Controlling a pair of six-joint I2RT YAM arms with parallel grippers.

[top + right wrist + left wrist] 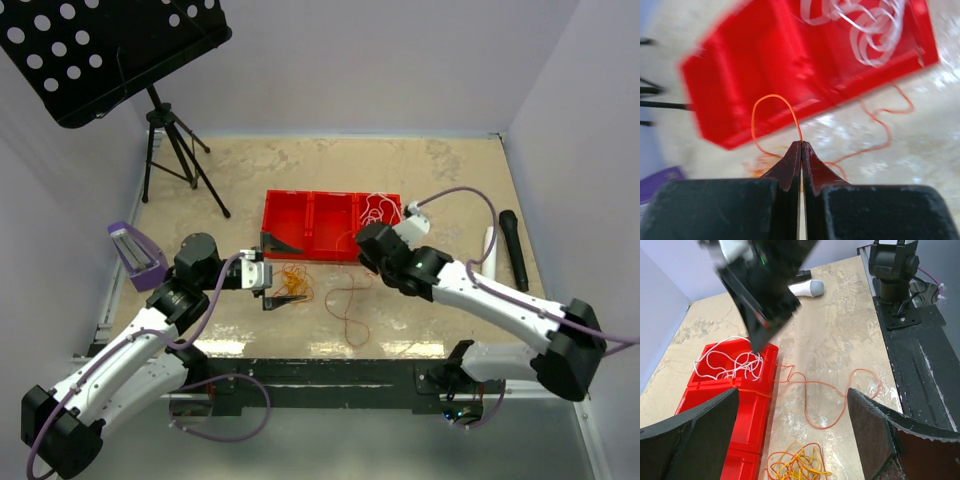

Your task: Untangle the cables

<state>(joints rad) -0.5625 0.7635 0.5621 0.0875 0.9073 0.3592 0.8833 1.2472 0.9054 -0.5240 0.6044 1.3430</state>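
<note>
My right gripper (801, 145) is shut on a thin orange cable (771, 98), which loops up from the fingertips in front of the red tray (740, 65). In the top view this gripper (362, 250) hangs at the tray's (310, 228) front right edge. A white cable (378, 208) lies coiled in the tray's right compartment. My left gripper (284, 272) stands open high above an orange and yellow tangle (296, 276) on the table. In the left wrist view that tangle (797, 462) appears between the wide-open fingers (705, 425). A red-orange cable (840, 407) snakes across the table beyond it.
A black music stand (110, 50) on a tripod stands at the back left. A purple holder (135, 255) sits beside the left arm. A black microphone (513, 250) and a white cylinder (490, 245) lie at the right wall. White walls close three sides.
</note>
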